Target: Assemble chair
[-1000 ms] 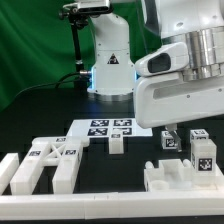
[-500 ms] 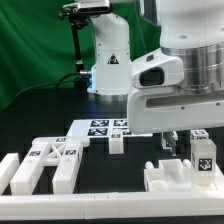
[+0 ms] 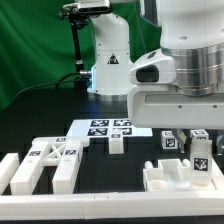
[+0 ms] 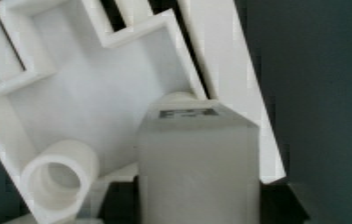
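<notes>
The claw (image 3: 201,140) hangs over the 4 o'clock corner of the exterior view, right on top of a tall tagged block (image 3: 203,160) that stands upright on a white notched block. The wrist view has that block (image 4: 199,150) dead centre and close up, with a big white panel (image 4: 66,100) behind it. Whether the fingers are spread around the block or pinching it, I cannot tell, as the robot's bulk hides them. As for the chair, it looks like early days. A tagged cube (image 3: 170,143) sits just beside the tall block on its 10 o'clock side, and the notched block (image 3: 168,178) reaches nearer the camera on the tall block's 8 o'clock side. Another small cube (image 3: 117,144) rests by the marker board (image 3: 105,127) at centre, and a cluster of tagged panels (image 3: 50,162) lies over at 8 o'clock. Nothing visibly reads as a joined chair, so by my reckoning nearly all the joining remains.
</notes>
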You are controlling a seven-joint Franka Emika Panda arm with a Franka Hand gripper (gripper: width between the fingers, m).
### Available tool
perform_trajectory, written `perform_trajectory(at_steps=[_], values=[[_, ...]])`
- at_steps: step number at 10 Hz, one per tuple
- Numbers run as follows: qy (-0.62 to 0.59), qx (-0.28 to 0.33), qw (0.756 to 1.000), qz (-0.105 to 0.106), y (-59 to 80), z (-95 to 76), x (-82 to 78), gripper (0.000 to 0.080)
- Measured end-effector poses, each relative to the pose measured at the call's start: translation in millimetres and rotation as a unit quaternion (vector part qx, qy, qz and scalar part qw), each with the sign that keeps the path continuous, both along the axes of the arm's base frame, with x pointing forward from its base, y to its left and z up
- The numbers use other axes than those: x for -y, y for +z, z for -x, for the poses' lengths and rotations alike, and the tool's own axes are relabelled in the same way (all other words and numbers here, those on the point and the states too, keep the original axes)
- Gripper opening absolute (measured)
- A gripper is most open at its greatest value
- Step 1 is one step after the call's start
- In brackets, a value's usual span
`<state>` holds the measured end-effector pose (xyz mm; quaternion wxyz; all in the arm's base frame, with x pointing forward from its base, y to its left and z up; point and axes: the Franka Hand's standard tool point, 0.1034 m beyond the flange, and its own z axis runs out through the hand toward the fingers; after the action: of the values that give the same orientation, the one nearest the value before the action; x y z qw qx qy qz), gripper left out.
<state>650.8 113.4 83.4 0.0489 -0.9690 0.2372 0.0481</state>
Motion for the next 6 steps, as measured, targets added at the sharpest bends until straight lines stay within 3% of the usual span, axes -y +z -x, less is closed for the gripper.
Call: perform_trajectory(at_steps=[2,5,6], values=[[-0.153,0.008,0.988,-0.001,-0.2,-4.1,-0.7,0.0284],[-0.367,0.014,0.93,-0.02,-0.5,1.0,1.4,0.0284],[-0.389,0.011,0.921,-0.024,-0.7,1.3,1.9,0.0284]])
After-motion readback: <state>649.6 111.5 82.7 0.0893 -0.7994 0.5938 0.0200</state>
